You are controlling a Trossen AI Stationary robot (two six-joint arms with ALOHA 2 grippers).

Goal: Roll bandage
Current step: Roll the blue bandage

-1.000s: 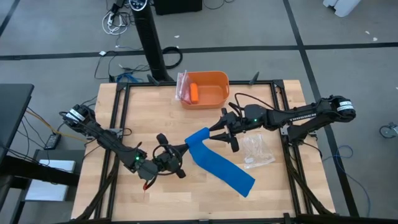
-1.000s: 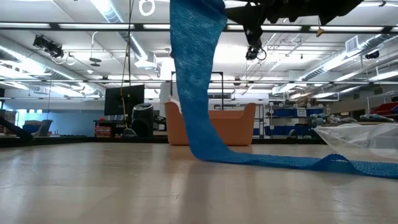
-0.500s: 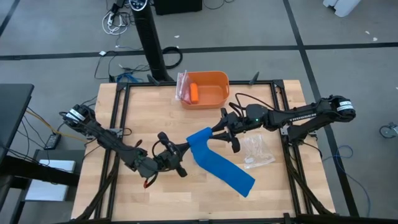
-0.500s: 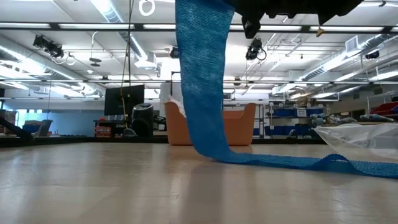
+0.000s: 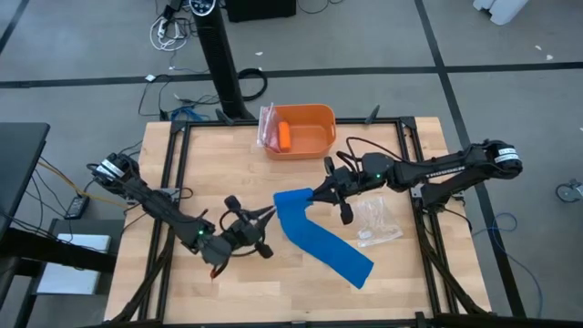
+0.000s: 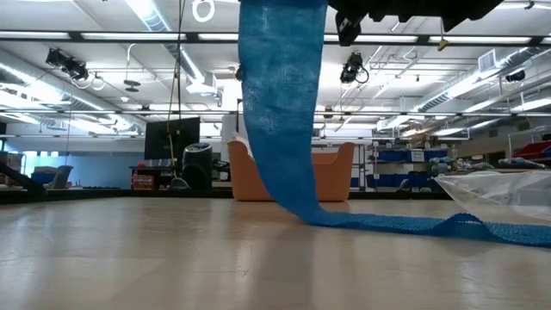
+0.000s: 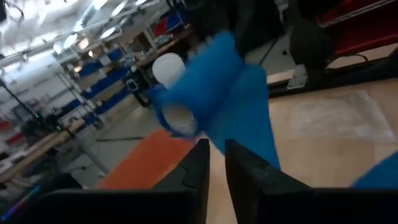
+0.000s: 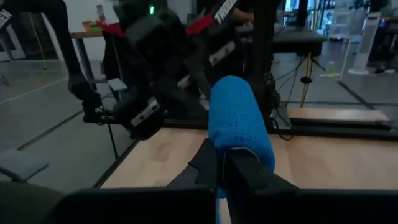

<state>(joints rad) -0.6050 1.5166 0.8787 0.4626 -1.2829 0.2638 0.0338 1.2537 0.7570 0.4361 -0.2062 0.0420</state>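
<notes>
The bright blue bandage (image 5: 321,242) lies slantwise on the table's middle. Its far end (image 5: 293,198) is lifted and hangs as a broad strip in the low view (image 6: 280,103); the rest lies flat toward the near right (image 6: 413,225). My right gripper (image 5: 318,192) is shut on the lifted end, which also shows in the right wrist view (image 8: 239,118). My left gripper (image 5: 265,214) is slightly open and empty just left of the lifted end. In the left wrist view the bandage (image 7: 217,87) stands beyond its fingertips (image 7: 217,158). My right gripper pinches the bandage's lifted far end (image 8: 231,147) between its two fingers. The cloth curves over the fingertips in a rounded fold. The fingers come roughly level from the table's right. The strip hangs slack below them, and its other end lies on the table.
An orange bin (image 5: 319,123) with a small orange cylinder (image 5: 285,136) stands at the table's far middle. A clear plastic bag (image 5: 375,221) lies right of the bandage, under my right arm. Bare wood shows on the near left.
My left gripper has opened a little next to the bandage's lifted end. The hanging strip has turned and spread, and shows broader in the low view. Its lower part has stayed on the table.
</notes>
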